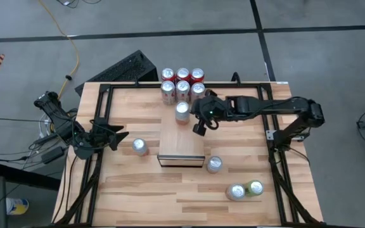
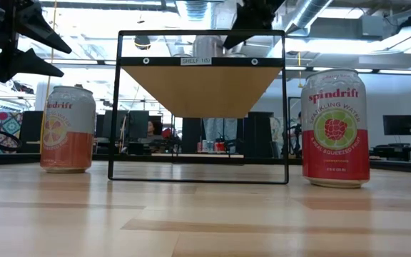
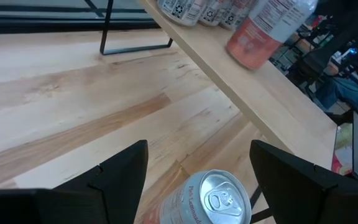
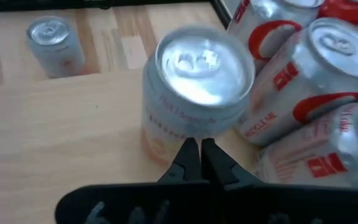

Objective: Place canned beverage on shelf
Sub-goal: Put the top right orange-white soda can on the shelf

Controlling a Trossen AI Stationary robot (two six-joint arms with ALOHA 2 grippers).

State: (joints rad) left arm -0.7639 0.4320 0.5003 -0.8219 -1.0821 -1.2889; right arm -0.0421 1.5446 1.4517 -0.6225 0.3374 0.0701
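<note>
The shelf [image 1: 181,142] stands mid-table, a light wood plank on a black frame [image 2: 203,89]. An orange-and-white can [image 1: 182,111] stands upright on its far end, also in the right wrist view [image 4: 197,93]. My right gripper [image 1: 195,115] is shut, its fingertips [image 4: 199,163] close against that can's side, coming from the table's right. My left gripper [image 1: 116,136] waits open near the left edge. Another orange can [image 3: 207,199] stands on the table just beyond its fingers, untouched. My right gripper's shut fingertips [image 4: 191,155] stand right at the lower side wall [image 4: 166,146] of the can on the shelf, slanting down from the table's right. I cannot tell whether they touch it. The can stands upright on the shelf top.
Several red-and-white cans [image 1: 182,81] stand packed together on the shelf, just behind the orange-and-white can. Loose cans stand right of the shelf's front [image 1: 214,164] and near the front right [image 1: 236,191], one green [image 1: 255,187]. Black frame rails [image 1: 100,120] run along both table sides.
</note>
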